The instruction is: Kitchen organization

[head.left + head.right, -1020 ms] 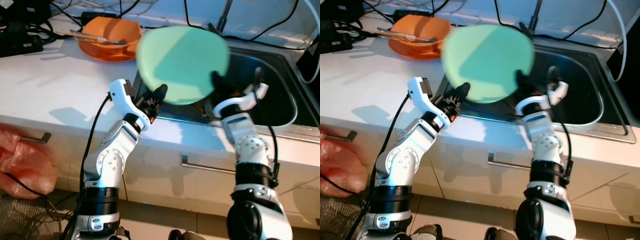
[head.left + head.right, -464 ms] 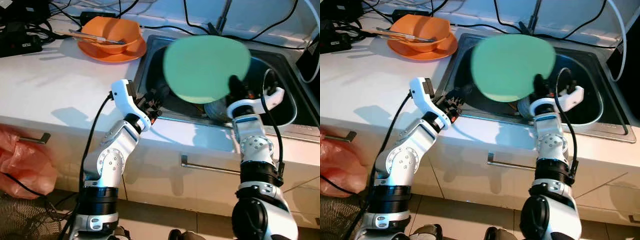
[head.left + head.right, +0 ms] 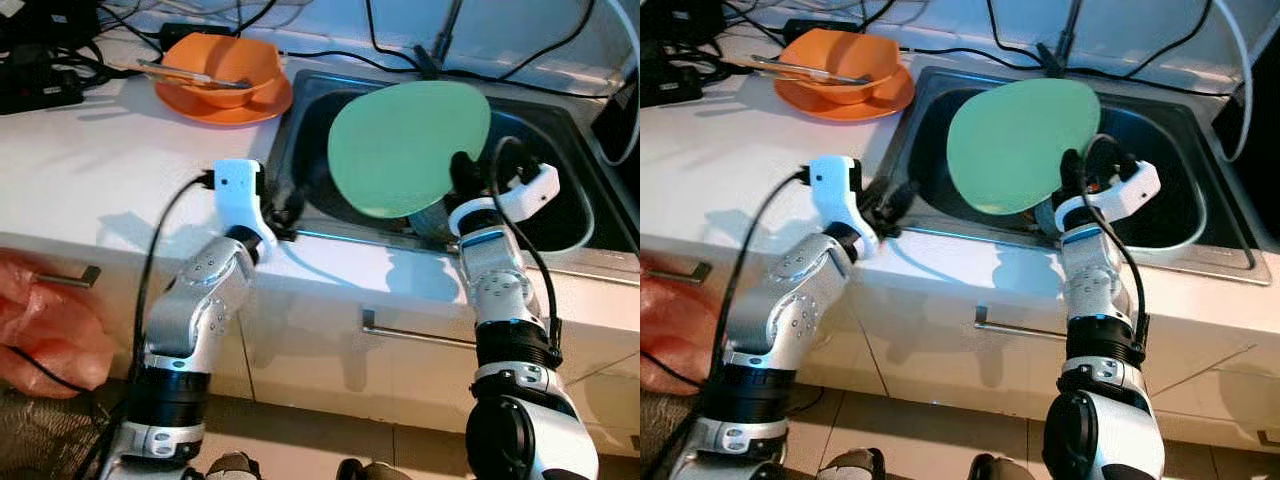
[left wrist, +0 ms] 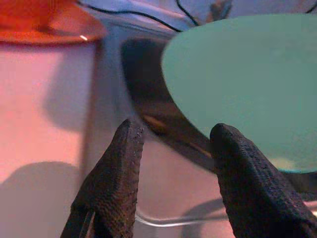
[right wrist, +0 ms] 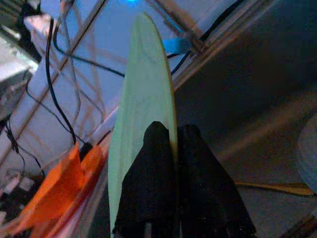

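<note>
Green and matte, the plate (image 3: 410,147) stands up on edge over the sink (image 3: 560,150) in my left eye view, pinched at its lower rim by my right gripper (image 3: 462,172). It hangs directly above and to the inside of that gripper, clear of the basin floor. My left gripper (image 3: 280,205) sits at the sink's near left corner, just beside the plate's lower edge but apart from it. Far out past the left gripper, an orange bowl (image 3: 222,62) sits on an orange dish with utensils across it.

From the right eye view I get the same arrangement: the plate (image 3: 1023,145) tilted, its face turned toward me, the right gripper (image 3: 1072,170) clamped at its bottom edge, and a grey vessel (image 3: 1048,215) partly hidden just behind and below that gripper.

On the left wrist view the two black fingers (image 4: 115,173) are spread wide with nothing between them; the plate (image 4: 247,84) fills the space ahead and beyond the far finger.

On the right wrist view the fingers (image 5: 153,183) are pressed together on the plate's thin rim (image 5: 143,99), one on each face.

I judge it a light, stiff plate, probably plastic, with a smooth surface that could slip or pivot in a rim-only pinch. A grip deeper in from the edge would steady it.
</note>
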Motion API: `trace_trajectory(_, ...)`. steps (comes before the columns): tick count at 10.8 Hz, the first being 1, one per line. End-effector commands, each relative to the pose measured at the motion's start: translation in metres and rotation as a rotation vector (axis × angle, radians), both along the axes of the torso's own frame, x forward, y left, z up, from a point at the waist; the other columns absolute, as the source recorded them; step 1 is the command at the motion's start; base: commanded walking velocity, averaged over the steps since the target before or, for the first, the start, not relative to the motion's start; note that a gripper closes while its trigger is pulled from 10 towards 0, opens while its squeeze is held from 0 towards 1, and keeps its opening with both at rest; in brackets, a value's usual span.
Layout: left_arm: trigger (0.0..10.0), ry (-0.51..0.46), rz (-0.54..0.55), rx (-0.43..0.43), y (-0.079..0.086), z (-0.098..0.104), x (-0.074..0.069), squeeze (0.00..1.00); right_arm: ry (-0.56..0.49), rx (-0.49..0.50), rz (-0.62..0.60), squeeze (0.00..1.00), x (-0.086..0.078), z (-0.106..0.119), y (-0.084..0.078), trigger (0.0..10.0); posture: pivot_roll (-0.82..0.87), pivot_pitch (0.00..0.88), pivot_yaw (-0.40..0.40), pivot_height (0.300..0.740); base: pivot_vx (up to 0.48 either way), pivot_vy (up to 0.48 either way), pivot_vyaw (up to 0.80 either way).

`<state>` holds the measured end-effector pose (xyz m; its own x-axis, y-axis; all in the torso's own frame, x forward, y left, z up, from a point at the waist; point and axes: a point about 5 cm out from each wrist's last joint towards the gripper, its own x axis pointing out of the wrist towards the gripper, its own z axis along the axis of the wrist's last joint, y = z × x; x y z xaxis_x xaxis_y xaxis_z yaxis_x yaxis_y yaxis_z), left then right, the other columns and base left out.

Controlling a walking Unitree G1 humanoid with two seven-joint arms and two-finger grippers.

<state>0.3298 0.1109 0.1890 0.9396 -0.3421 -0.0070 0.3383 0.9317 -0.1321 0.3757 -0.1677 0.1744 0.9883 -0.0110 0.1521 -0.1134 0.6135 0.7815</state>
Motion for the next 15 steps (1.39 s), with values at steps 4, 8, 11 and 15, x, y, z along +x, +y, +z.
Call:
trace_trajectory(4, 10.0, -0.043, 0.009, 0.110, -0.005, -0.002, -0.001, 0.00, -0.050, -0.202, -0.023, 0.00, -0.001, 0.006, 0.002, 10.0, 0.13, 0.096, -0.075, 0.740, 0.000, 0.000, 0.00)
trace_trajectory(8, 10.0, -0.055, 0.007, 0.140, -0.009, -0.003, -0.002, 0.00, -0.073, -0.349, 0.002, 0.00, -0.003, 0.005, 0.017, 10.0, 0.13, 0.109, -0.080, 0.740, 0.000, 0.000, 0.00)
trace_trajectory(11, 10.0, -0.057, 0.005, 0.154, -0.010, -0.005, -0.002, 0.00, -0.012, -0.532, 0.147, 0.00, -0.006, -0.020, 0.039, 10.0, 0.13, 0.112, -0.082, 0.740, 0.000, 0.000, 0.00)
trace_trajectory(15, 10.0, -0.062, 0.006, 0.163, -0.012, -0.005, -0.002, 0.00, -0.002, -0.543, 0.163, 0.00, -0.008, -0.024, 0.043, 10.0, 0.13, 0.113, -0.083, 0.740, 0.000, 0.000, 0.00)
